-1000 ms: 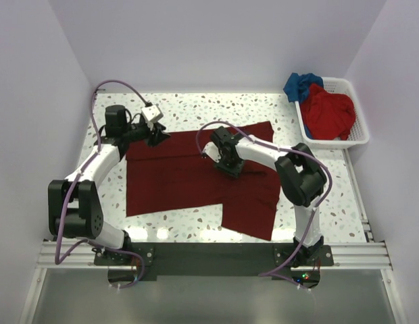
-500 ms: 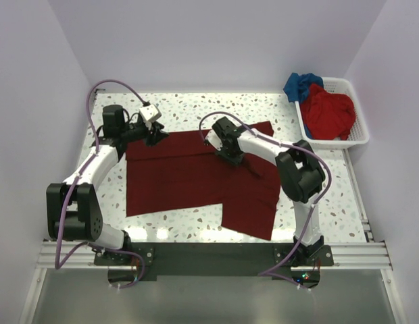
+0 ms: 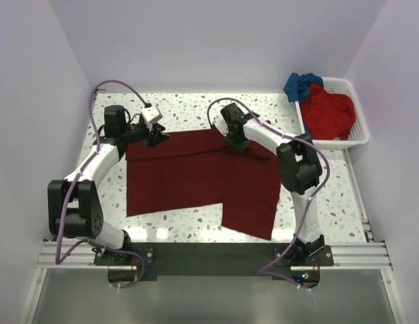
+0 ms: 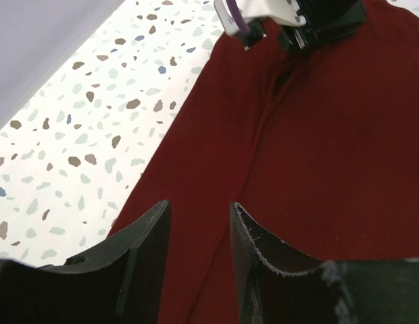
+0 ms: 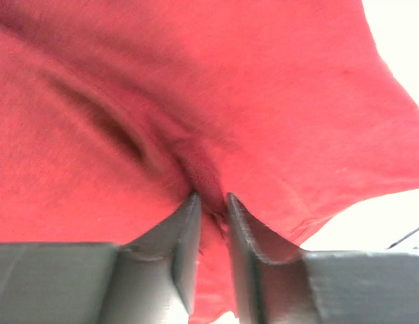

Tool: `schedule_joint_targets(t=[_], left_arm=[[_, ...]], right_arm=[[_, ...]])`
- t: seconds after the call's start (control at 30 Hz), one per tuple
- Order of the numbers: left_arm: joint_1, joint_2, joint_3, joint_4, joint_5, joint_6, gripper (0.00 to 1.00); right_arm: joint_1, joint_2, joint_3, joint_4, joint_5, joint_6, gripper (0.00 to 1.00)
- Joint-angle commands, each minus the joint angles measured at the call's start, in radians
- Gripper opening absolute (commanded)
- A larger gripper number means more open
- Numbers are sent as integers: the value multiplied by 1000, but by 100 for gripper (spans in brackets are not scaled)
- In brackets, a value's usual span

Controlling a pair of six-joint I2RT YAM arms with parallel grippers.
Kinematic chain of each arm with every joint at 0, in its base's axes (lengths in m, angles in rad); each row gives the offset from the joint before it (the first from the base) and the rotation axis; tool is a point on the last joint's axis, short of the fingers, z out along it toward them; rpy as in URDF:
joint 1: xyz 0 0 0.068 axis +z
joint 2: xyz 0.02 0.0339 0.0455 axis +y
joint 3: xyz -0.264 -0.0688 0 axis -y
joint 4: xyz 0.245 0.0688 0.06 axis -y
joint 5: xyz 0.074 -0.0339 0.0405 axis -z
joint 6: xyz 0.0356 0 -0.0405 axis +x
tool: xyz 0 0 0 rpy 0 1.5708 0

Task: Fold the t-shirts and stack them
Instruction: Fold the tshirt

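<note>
The dark maroon t-shirt lies spread on the table, seen close in the left wrist view and the right wrist view. My left gripper hovers open at the shirt's far left corner, and flat cloth shows between its fingers. My right gripper sits at the shirt's far edge. Its jaws are pinched narrow on a raised fold of the maroon cloth. The right gripper also shows at the top of the left wrist view. A brighter red t-shirt and a blue t-shirt lie bunched in the basket.
The white slatted basket stands at the far right of the terrazzo table. White walls close in on the left, back and right. Purple cables loop above both arms.
My right gripper has moved from the shirt's middle toward its far edge, its jaws narrowing on the cloth. The shirt's far right part is still rucked. The left arm has barely moved.
</note>
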Motion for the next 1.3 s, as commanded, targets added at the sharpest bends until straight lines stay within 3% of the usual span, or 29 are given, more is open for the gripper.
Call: schedule_joint_targets(t=[0.0,0.07,0.13,0.2,0.27,0.6,0.7,0.8,0.83,0.93,1.1,1.27], left_arm=[[3,29,48,-33,51,45,45],[-3,35,59,-44,54,61,45],[-4,41,62,-48,54,71,45],[-4,49,68,-56,52,80,45],[-4,53,74,-67,49,82,45],[-32,50,77,-85,43,99,45],[-116,55,77,-38,0,108,44],[-221,108,100,65,-78,107,42],[-271,130,124,86,-117,108,41],[-371,257,233,116,-161,108,40],[-501,465,396,191,-329,62,37],[-581,607,549,156,-388,45,40]], right_arm=[[-20,22,79,-30,-43,-9,24],[-23,36,106,-42,-57,-6,10],[-29,41,128,-62,-70,-5,6],[-30,36,139,-82,-90,-3,9],[-30,33,154,-90,-98,-2,18],[-41,84,205,-91,0,3,21],[-73,91,218,-126,-17,20,21],[-130,85,263,-206,-131,64,28],[-145,64,267,-219,-164,75,35],[-198,18,234,-240,-265,109,40],[-277,-41,191,-285,-362,143,40],[-316,-51,137,-285,-376,121,40]])
